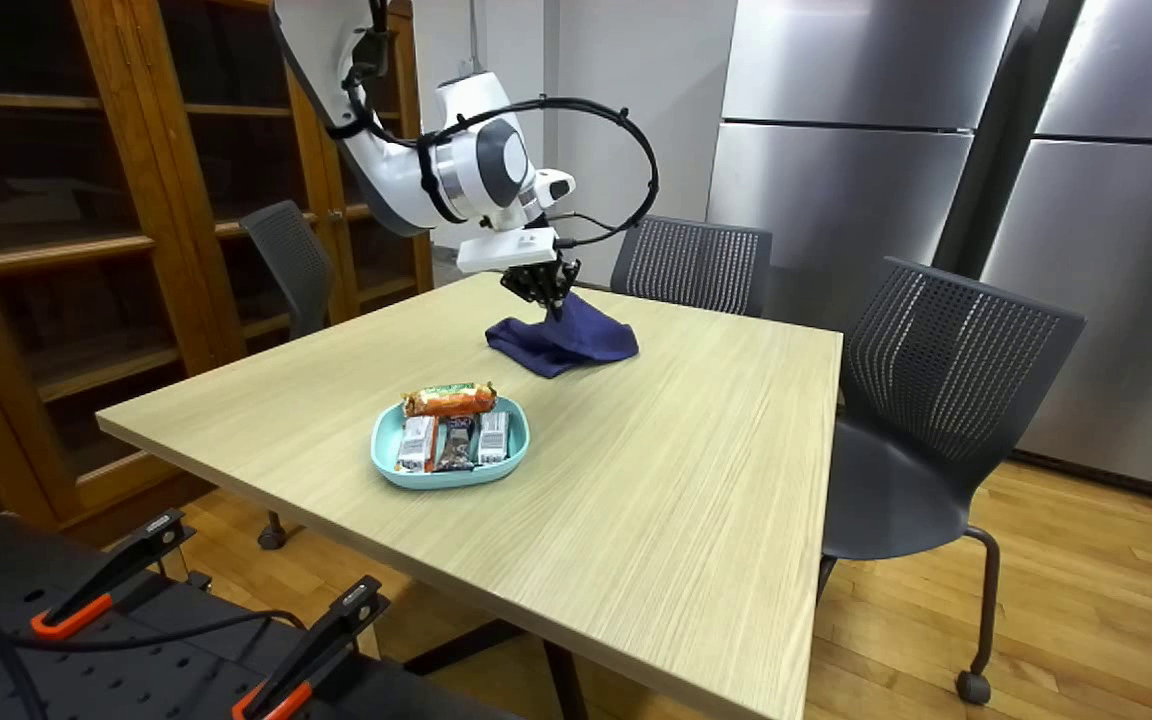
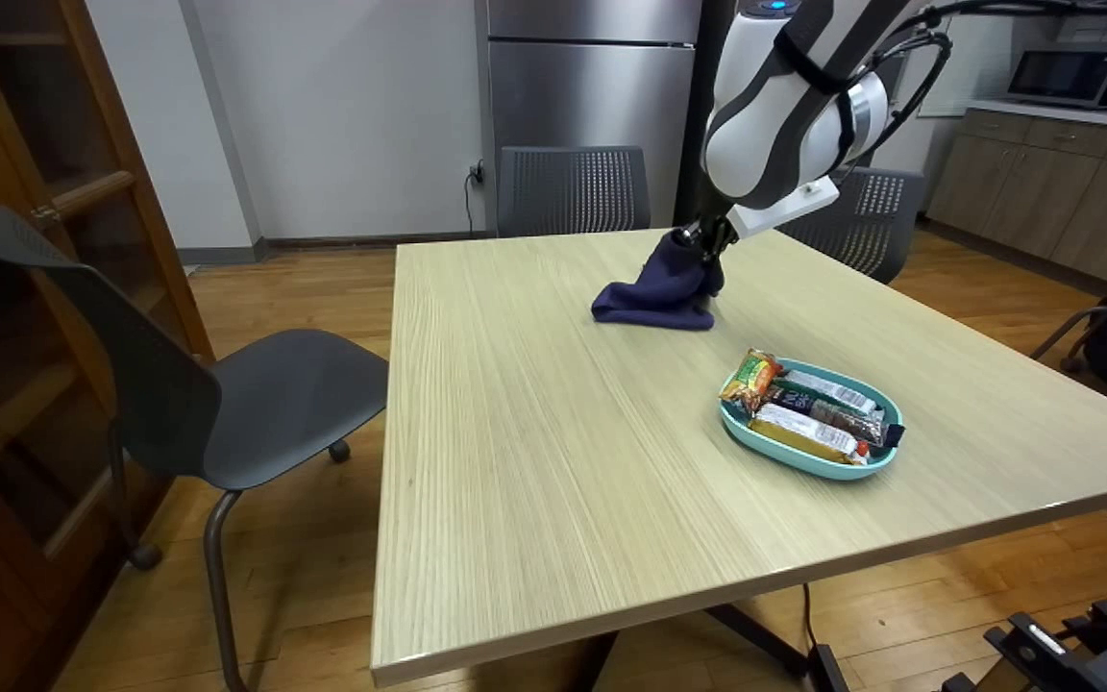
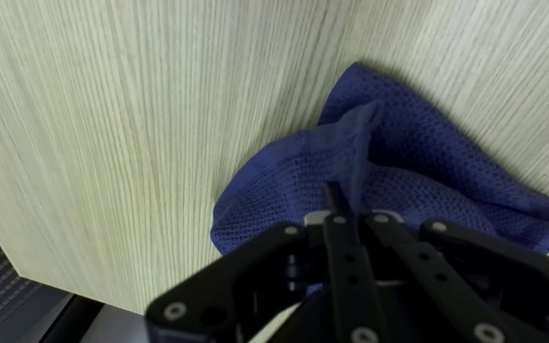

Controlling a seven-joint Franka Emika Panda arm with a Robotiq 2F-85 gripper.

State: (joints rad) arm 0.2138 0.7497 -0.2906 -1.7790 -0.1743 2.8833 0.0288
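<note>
A dark blue woven cloth (image 3: 427,138) lies bunched on the pale wooden table (image 3: 136,119). My gripper (image 3: 350,202) is shut on a raised fold of it, which stands up between the fingertips in the wrist view. Both exterior views show the cloth (image 1: 591,335) peaking up to the gripper (image 1: 556,303), while its lower part still rests on the tabletop. In an exterior view the cloth (image 2: 659,293) spreads out below and to the left of the gripper (image 2: 696,240). The underside of the cloth and the inner pad faces are hidden.
A light-blue dish (image 1: 448,481) nearer the camera holds several wrapped snack bars, with an orange packet (image 1: 449,400) across its edge. Dark chairs (image 1: 951,390) stand around the table, one chair (image 2: 294,394) at its side. A glass-door cabinet (image 1: 126,250) is behind.
</note>
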